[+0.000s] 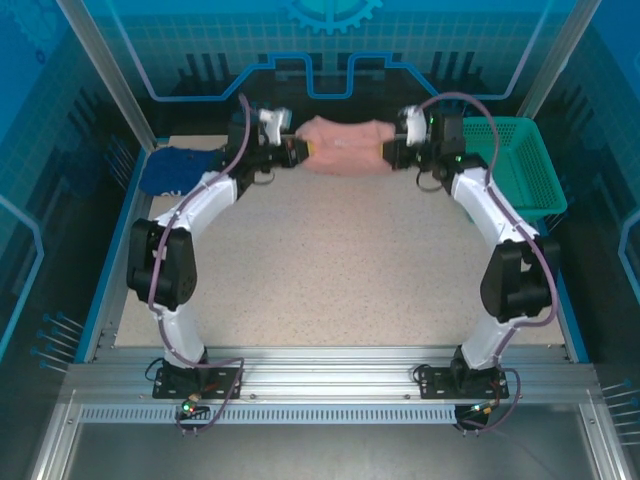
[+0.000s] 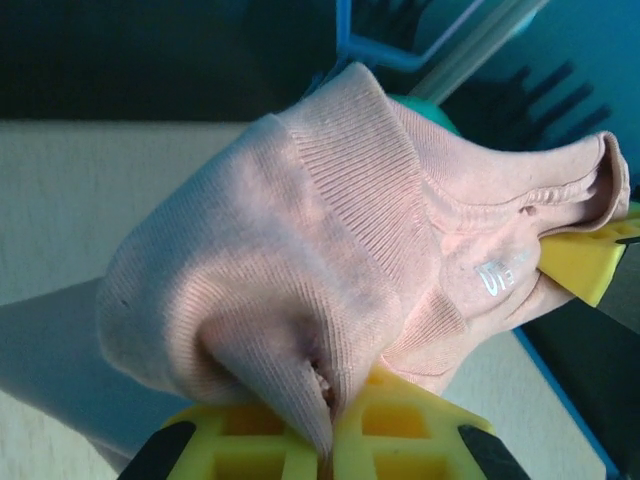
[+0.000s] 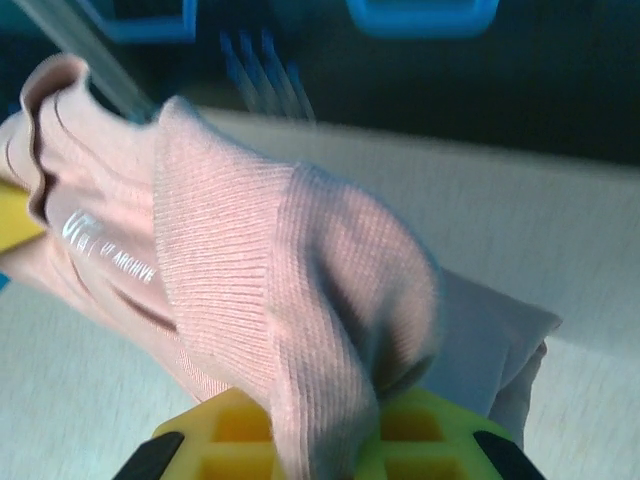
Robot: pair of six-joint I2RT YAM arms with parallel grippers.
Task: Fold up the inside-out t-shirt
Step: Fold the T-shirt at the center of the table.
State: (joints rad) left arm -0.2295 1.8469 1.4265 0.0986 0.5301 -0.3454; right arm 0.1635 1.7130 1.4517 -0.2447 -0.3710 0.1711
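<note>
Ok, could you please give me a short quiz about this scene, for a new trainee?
1. True or false: the left gripper and the right gripper are both shut on the pink t-shirt.
2. What stands at the far right, beside the right arm? A) a green basket B) a red bucket C) a cardboard box
3. Fill in: the dark blue garment lies to the ___ of the pink t-shirt.
Key: 1 true; 2 A; 3 left.

We're looking at a speckled beige bench (image 1: pixel 340 270) across the middle of the frame, blue rim along its sides. Upper left, a dark blue garment (image 1: pixel 172 168) lies folded right at the bench's edge. Upper right, a green mesh basket (image 1: pixel 520 170) sits at the corner, reaching past the right rim.
</note>
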